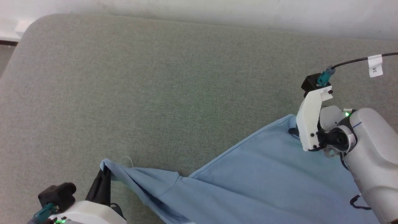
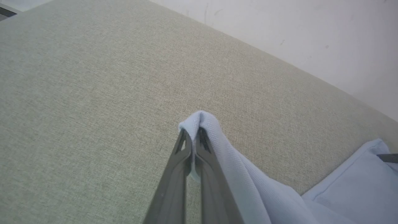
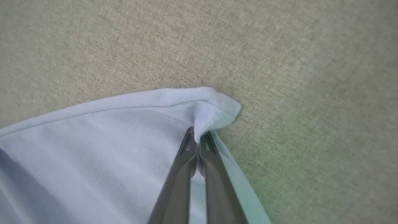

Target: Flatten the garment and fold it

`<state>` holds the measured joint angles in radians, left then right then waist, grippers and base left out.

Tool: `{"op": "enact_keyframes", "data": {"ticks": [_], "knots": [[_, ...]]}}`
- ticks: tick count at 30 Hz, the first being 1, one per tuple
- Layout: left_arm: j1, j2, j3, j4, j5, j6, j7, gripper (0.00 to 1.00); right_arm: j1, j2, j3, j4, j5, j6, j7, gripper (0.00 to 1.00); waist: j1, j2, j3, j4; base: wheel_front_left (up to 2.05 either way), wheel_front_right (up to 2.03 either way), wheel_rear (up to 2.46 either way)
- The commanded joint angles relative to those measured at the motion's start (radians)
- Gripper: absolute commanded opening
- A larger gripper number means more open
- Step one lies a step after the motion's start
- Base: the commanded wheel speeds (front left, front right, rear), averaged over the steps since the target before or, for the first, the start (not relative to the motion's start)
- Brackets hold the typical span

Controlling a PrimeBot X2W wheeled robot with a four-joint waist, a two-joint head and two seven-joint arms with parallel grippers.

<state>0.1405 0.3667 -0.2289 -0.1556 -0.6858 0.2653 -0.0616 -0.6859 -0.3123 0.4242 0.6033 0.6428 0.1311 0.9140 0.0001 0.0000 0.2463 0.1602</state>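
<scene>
Clamped on a garment [image 1: 264,174] corner in left gripper [image 2: 193,133], at near edge of the grey pad [image 1: 155,77]; clamped on another corner in right gripper [image 3: 197,136], toward pad's right side. Flattening stage, seemingly. Next: probably pulling corners apart, laying cloth taut.

- We count one shirt [image 1: 264,174] — light blue.
- We count two grippers: the left gripper [image 2: 192,133] and the right gripper [image 3: 197,137].
- We find one padded surface [image 1: 155,93], one cable [image 1: 351,62], one white tag [image 1: 374,65].
</scene>
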Motion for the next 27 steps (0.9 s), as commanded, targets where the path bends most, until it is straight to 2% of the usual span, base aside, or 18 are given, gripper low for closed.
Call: {"op": "enact_keyframes", "data": {"ticks": [1, 7, 13, 19, 23, 27], "knots": [[-0.016, 0.001, 0.007, 0.003, -0.002, 0.001, -0.008, 0.0, 0.064, 0.012, 0.021, 0.023, 0.012, 0.0, 0.012, 0.0, -0.0001, 0.0, -0.021, -0.008, 0.0, 0.0, 0.0], [-0.065, 0.045, 0.033, -0.014, 0.024, 0.011, -0.001, 0.0, 0.047, -0.031, -0.031, -0.098, 0.059, 0.0, -0.108, 0.0, -0.0001, 0.0, -0.098, -0.027, 0.0, 0.0, 0.0], [-0.237, 0.133, 0.077, -0.034, 0.038, -0.019, 0.047, 0.0, 0.032, -0.077, -0.125, -0.185, 0.017, 0.0, -0.243, 0.0, -0.0001, 0.0, -0.177, -0.07, 0.0, 0.0, 0.0], [-0.526, 0.195, 0.058, 0.095, 0.037, -0.109, 0.121, 0.0, -0.031, -0.069, -0.201, -0.189, -0.065, 0.0, -0.301, 0.0, -0.0001, 0.0, -0.18, -0.125, 0.0, 0.0, 0.0], [-0.757, 0.2, 0.044, 0.265, 0.035, -0.172, 0.137, 0.0, -0.133, -0.048, -0.229, -0.166, -0.127, 0.0, -0.354, 0.0, -0.0001, 0.0, -0.119, -0.168, 0.0, 0.0, 0.0], [-0.991, 0.214, 0.059, 0.439, 0.045, -0.22, 0.103, 0.0, -0.276, -0.027, -0.26, -0.122, -0.188, 0.0, -0.464, 0.0, -0.0001, 0.0, -0.035, -0.208, 0.0, 0.0, 0.0]]}}
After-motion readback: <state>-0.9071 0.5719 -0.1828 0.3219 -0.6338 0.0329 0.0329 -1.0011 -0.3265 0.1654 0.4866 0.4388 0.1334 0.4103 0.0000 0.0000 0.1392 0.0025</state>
